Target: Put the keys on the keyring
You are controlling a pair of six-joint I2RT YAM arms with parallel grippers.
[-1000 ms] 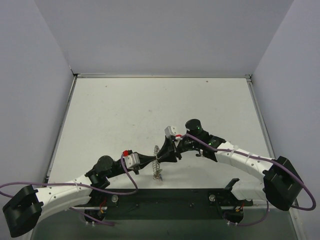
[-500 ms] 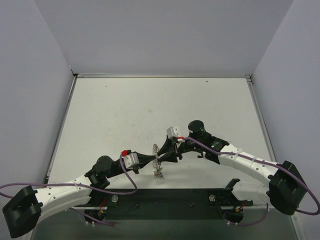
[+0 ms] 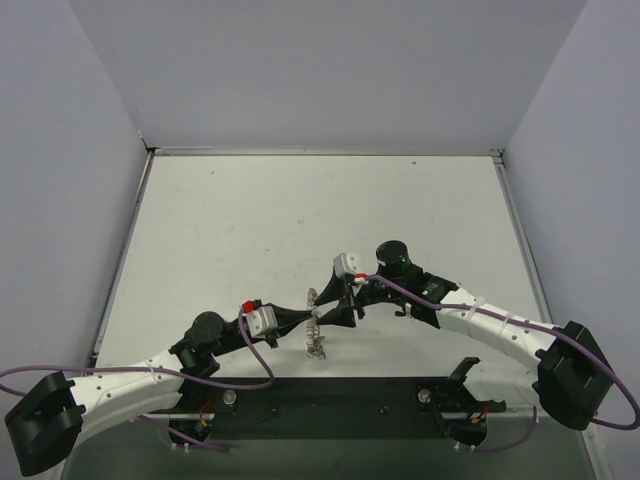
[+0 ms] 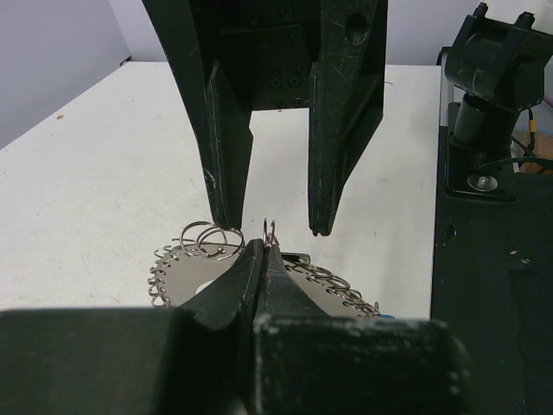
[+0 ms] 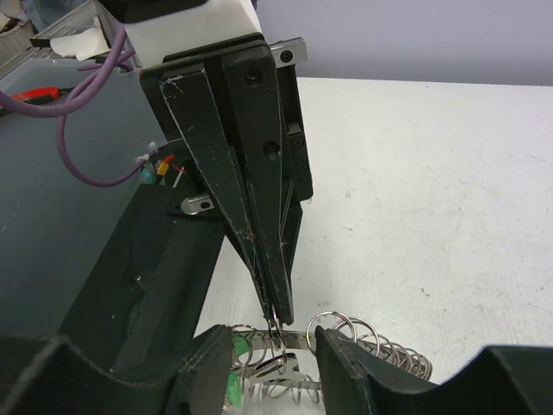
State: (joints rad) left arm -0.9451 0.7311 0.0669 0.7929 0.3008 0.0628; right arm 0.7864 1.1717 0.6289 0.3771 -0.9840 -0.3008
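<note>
The keyring (image 4: pixel 186 278), a large silvery ring with a coil-like rim, hangs edge-on between the two arms (image 3: pixel 317 338). My left gripper (image 4: pixel 263 248) is shut on a small wire loop at the keyring's top. My right gripper (image 5: pixel 270 335) is open, with one finger on each side of the left fingertips and that loop. In the left wrist view its fingers (image 4: pixel 226 173) come down from above and end just over the keyring. A silver key (image 5: pixel 289 380) and a green key head (image 5: pixel 233 385) hang on the keyring (image 5: pixel 399 356) below the loop. A bit of blue (image 4: pixel 386 316) shows at the rim.
The white table (image 3: pixel 300 220) is walled at the back and both sides. A black base rail (image 3: pixel 340 395) runs along the near edge, and the right arm's black mount (image 4: pixel 492 86) stands on it. Purple cables loop along both arms.
The right gripper's fingers have spread wider around the left fingertips. The right arm shifted slightly right and toward the near edge. The left gripper and keyring have stayed in place.
</note>
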